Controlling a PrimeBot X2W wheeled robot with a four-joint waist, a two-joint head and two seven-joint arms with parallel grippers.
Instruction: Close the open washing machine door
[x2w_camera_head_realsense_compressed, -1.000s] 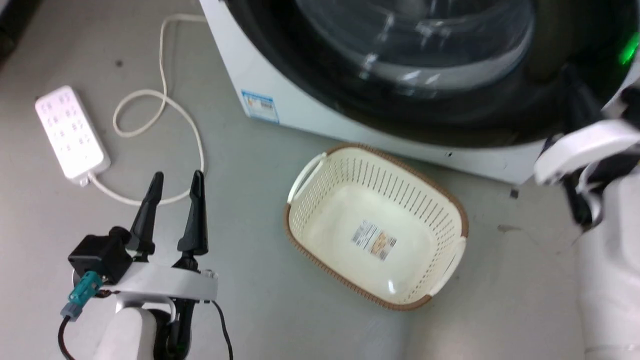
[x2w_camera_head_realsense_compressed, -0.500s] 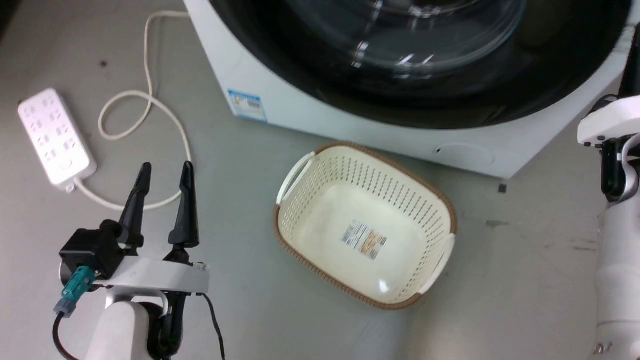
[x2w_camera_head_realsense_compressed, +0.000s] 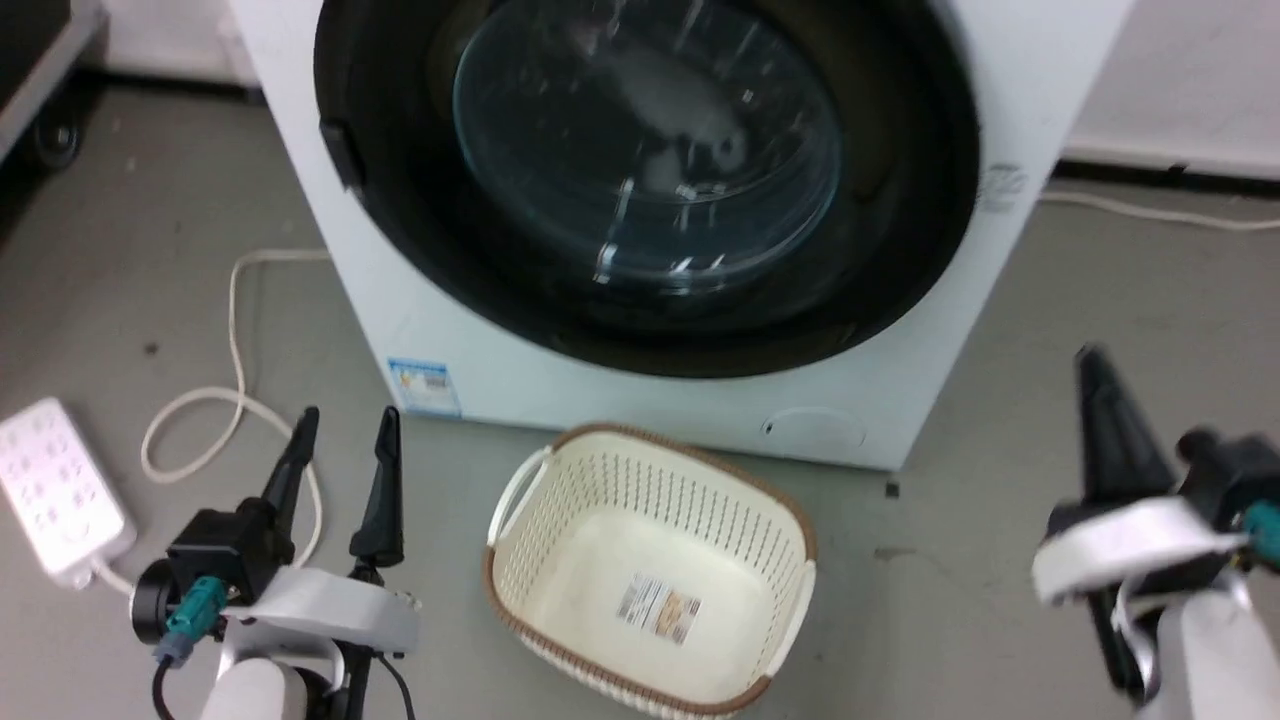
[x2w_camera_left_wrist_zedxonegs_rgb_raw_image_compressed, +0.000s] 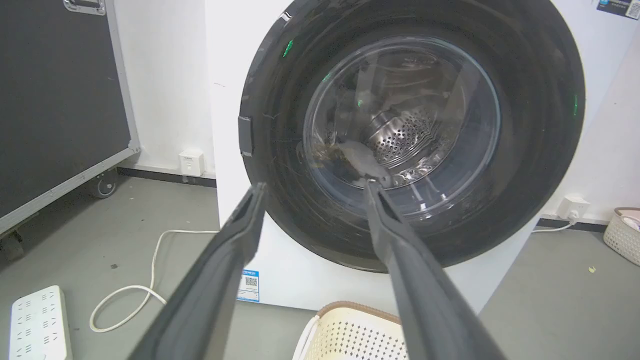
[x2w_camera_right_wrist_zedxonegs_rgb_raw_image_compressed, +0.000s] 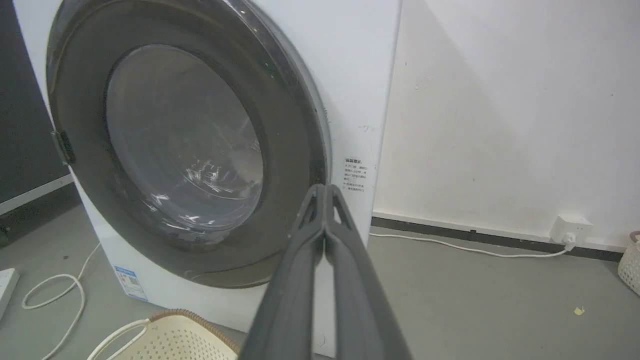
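Apparently shut: the washing machine door (x2w_camera_head_realsense_compressed: 645, 180) lies flush against the washing machine (x2w_camera_head_realsense_compressed: 470, 370).
Your left gripper (x2w_camera_head_realsense_compressed: 349, 415) stands spread, your right gripper (x2w_camera_head_realsense_compressed: 1095, 365) pressed together; an unlatched door could swing open.

A cream basket (x2w_camera_head_realsense_compressed: 640, 490) with a brown rim stands on the grey floor (x2w_camera_head_realsense_compressed: 1000, 330) in the near middle, a label sticker (x2w_camera_head_realsense_compressed: 657, 607) on its bottom. At the left lies a white power strip (x2w_camera_head_realsense_compressed: 55, 490), and its cord (x2w_camera_head_realsense_compressed: 235, 340) makes a loop farther back. A black wheeled case (x2w_camera_left_wrist_zedxonegs_rgb_raw_image_compressed: 55, 100) stands at the far left.
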